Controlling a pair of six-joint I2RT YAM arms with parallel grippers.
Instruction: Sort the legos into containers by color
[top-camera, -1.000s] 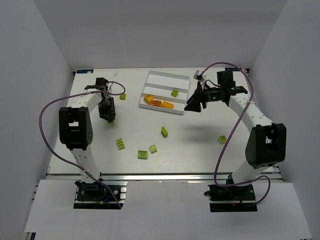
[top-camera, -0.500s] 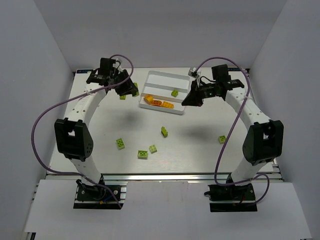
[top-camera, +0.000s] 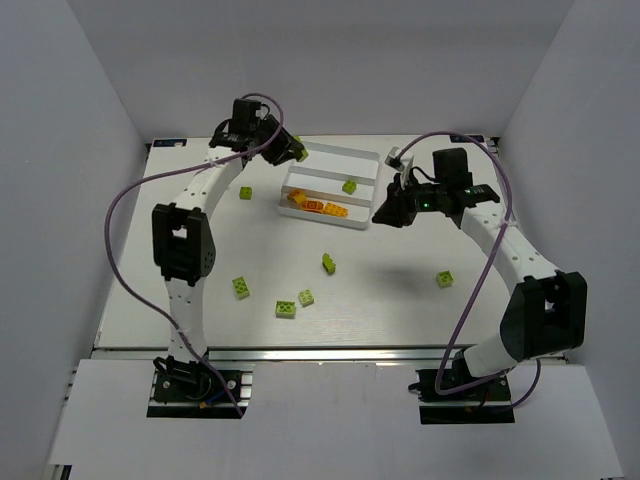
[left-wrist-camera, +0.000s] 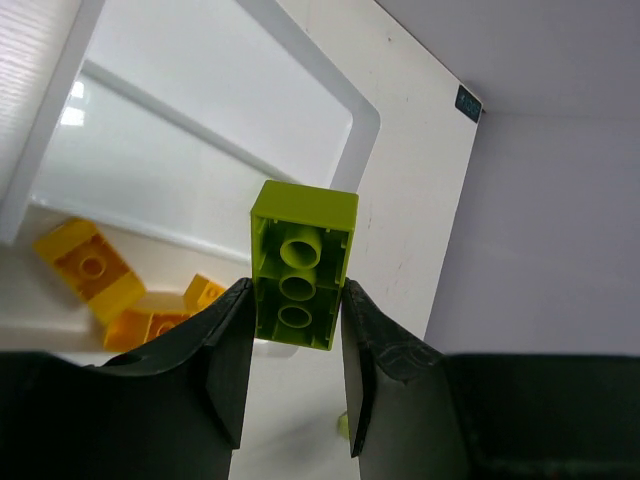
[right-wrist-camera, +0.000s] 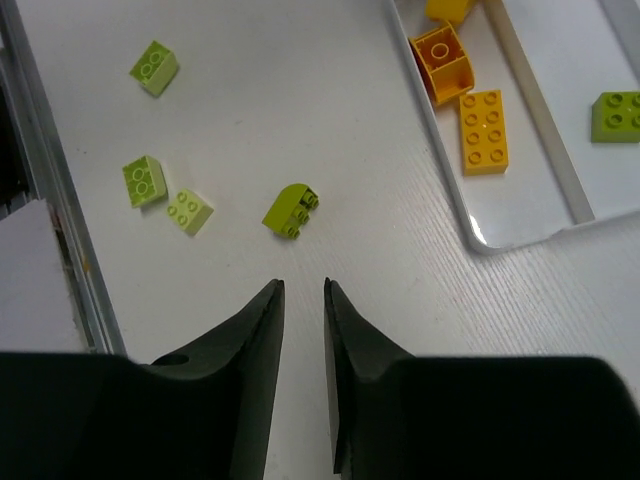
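In the last second the left arm has swung from low over the left of the bench up to the far left corner of the tray. The left tool is clamped on a green brick, its hollow underside facing the wrist camera. The brick hangs over that corner, probably above the far slot, though the steep angle leaves me unsure which slot it would drop into.

That matters. The orange bricks sit in the near slot and a lone green brick lies in the slot beside them. I judge the carried piece belongs with that green one, a little nearer than the tool now hangs.

Six loose green bricks remain on the bench: one just left of the tray, four in the middle and one far right. Sorting is well short of done.

The right tool has barely shifted. It hovers off the tray's near right corner, fingers all but closed on nothing.
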